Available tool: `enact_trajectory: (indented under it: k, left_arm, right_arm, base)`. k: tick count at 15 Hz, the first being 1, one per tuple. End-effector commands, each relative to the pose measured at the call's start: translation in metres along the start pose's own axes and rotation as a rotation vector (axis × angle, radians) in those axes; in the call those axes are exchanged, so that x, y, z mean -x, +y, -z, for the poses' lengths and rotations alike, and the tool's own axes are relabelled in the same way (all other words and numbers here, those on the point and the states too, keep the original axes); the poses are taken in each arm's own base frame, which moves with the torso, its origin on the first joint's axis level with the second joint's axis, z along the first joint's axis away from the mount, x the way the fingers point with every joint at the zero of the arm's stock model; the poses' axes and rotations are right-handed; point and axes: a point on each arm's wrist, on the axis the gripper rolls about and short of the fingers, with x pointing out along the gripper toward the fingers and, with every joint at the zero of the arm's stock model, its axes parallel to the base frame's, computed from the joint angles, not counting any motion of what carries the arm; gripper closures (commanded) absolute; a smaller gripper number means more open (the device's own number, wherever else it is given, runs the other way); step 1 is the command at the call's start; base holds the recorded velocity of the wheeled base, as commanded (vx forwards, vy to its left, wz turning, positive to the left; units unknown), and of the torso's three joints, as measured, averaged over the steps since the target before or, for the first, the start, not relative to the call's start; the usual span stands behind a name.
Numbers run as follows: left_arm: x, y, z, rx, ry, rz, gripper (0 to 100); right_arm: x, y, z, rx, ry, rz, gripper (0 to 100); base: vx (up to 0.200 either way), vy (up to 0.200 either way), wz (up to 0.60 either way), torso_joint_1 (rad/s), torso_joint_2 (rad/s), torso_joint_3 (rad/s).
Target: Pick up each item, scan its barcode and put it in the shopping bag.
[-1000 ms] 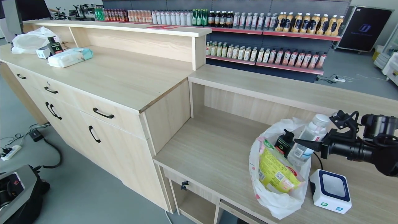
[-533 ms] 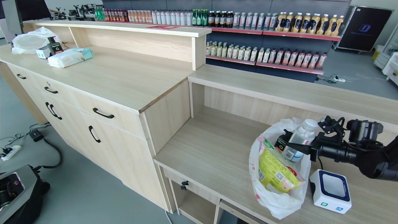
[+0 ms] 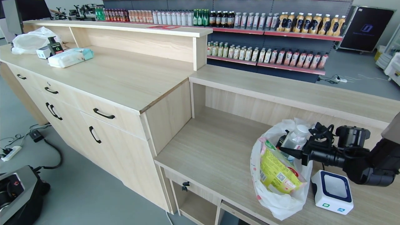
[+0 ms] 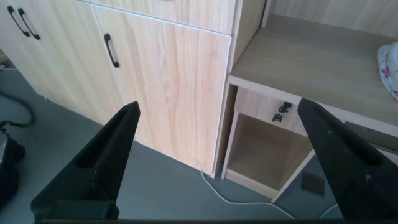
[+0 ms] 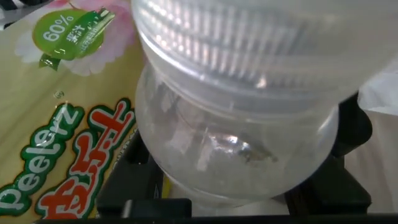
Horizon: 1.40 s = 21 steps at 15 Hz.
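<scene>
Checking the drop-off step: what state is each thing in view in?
Shopping bag: open, standing on the counter, snack pack inside.
Water bottle: tilted, held, lower end inside the shopping bag.
Right gripper: shut on the water bottle.
Left gripper: open, holding nothing.
Scanner: on the counter beside the shopping bag, window facing up.

you've got a clear, glossy plastic bottle (image 5: 236, 124), a thin crinkly plastic shopping bag (image 3: 281, 203) and a matt wood-grain counter (image 3: 212, 150).
</scene>
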Motion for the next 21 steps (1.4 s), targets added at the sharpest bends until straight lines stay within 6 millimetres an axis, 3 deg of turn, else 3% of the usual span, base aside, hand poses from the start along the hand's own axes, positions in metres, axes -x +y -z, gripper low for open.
enact_trajectory:
  k: [1,8,21]
  left_arm:
    - [0.0,0.0,0.0,0.0,0.001,0.0,0]
    - [0.0,0.0,0.0,0.0,0.001,0.0,0]
    - [0.0,0.0,0.0,0.0,0.001,0.001,0]
  right_arm:
    - [-0.005,0.001,0.012,-0.01,0.014,-0.01,100]
    - [-0.01,0.0,0.031,0.06,0.025,-0.038,100]
    - [-0.011,0.0,0.038,0.065,0.037,-0.04,100]
  base:
    - [0.0,0.0,0.0,0.0,0.0,0.0]
    - [0.0,0.0,0.0,0.0,0.0,0.0]
    - [0.0,0.0,0.0,0.0,0.0,0.0]
